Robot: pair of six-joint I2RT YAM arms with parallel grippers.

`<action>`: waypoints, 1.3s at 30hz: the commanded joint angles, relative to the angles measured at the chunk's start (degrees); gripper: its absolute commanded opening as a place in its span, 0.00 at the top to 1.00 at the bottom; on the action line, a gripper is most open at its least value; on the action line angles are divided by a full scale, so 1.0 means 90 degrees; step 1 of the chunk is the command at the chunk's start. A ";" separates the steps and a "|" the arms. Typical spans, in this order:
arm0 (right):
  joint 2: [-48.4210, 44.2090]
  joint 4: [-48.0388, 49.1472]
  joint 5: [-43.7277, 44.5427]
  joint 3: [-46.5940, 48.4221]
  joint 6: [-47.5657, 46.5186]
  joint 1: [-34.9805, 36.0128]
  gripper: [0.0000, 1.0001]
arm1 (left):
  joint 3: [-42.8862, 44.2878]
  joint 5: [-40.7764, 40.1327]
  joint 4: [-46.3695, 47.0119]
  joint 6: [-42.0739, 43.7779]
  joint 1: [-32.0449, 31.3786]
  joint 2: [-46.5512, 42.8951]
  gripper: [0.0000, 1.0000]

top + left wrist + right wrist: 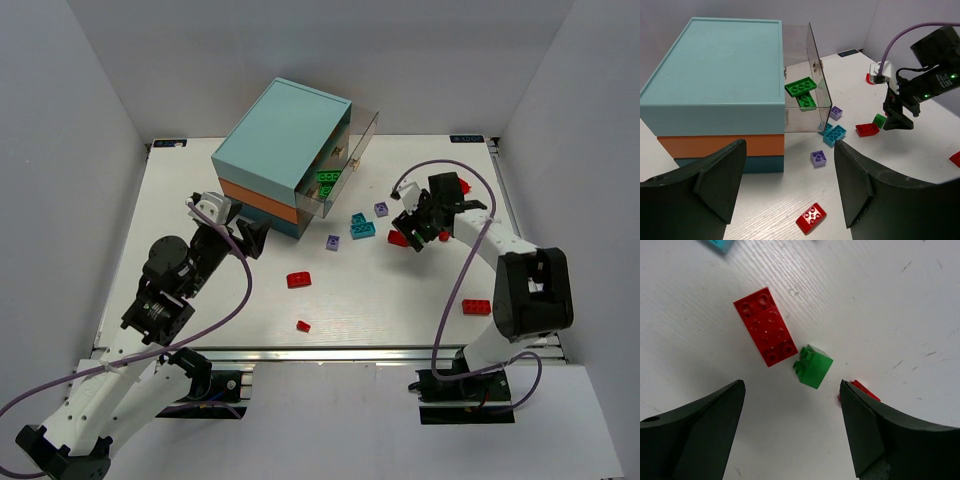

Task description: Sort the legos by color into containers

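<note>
Top external view: chest [270, 140] sits far left of centre on the table [200, 310]. Its clear top drawer [352, 150] is pulled out to the right, with green legos [326, 183] inside. The widest open room is near and centre, broken only by a red brick [298, 279] and a small red piece [303, 325]. An edge red brick [476, 306] lies close to the table's right edge, beside the right arm. Teal bricks [362, 226] and two lavender bricks [381, 209] [332, 242] lie just near of the drawer, between the chest and the right pincer [415, 238]. The left pincer [248, 238] hangs by the chest's near corner.

Right wrist view shows the right pincer [792, 425] spread wide and empty over a long red brick [767, 326] and a small green brick [813, 366]. These two lie just beside each other; contact is unclear. The top view hides that green brick under the pincer. A red sliver [860, 390] peeks out by the right finger.

Left wrist view shows the left pincer [787, 190] apart and empty, facing the chest's side, where light-teal, orange and blue layers stack. Through the drawer's clear wall the green legos are visible as two pieces.

The table is white with faint grain and small scuffs. Plain white walls [60, 150] close in on the left, far and right sides, and a metal rail [330, 352] runs along the near edge.
</note>
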 commanded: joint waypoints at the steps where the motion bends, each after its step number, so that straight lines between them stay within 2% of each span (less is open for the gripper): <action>1: 0.0288 0.0109 0.0136 0.0392 0.0522 -0.0123 0.20 | 0.0000 -0.0038 0.0099 -0.0032 -0.0022 -0.0055 0.19; 9: 0.1011 0.0050 0.0224 0.0754 0.0572 -0.0338 0.27 | -0.0010 -0.0077 0.0109 -0.0022 -0.0022 -0.0113 0.19; 14: 0.1343 -0.0096 0.0077 0.0930 0.0524 -0.0416 0.37 | -0.0010 -0.0106 0.0099 -0.0013 -0.0022 -0.0104 0.19; 21: 0.1558 -0.0097 -0.0059 0.0989 0.0426 -0.0485 0.44 | -0.0019 -0.0106 0.0109 -0.0003 -0.0022 -0.0055 0.19; 24: 0.1588 -0.0106 -0.0186 0.1037 0.0397 -0.0485 0.60 | -0.0019 -0.0126 0.0109 -0.0003 -0.0022 -0.0064 0.19; 25: 0.1530 -0.0126 -0.0235 0.1047 0.0377 -0.0485 0.74 | -0.0029 -0.0145 0.0109 -0.0012 -0.0022 -0.0074 0.19; 28: 0.1190 -0.0087 -0.0421 0.0998 0.0387 -0.0475 0.85 | -0.0029 -0.0155 0.0109 0.0007 -0.0022 -0.0074 0.19; 31: 0.0643 -0.0067 -0.0567 0.1085 0.0455 -0.0407 0.88 | -0.0039 -0.0126 0.0118 -0.0003 -0.0022 -0.0074 0.19; 33: 0.0378 -0.0145 -0.1015 0.1300 0.0620 -0.0319 0.90 | -0.0019 -0.0097 0.0118 -0.0003 -0.0022 -0.0055 0.19; 39: 0.0025 -0.0156 -0.1875 0.2667 0.1353 0.0431 0.95 | -0.0029 -0.0233 0.0099 0.0026 -0.0022 -0.0026 0.19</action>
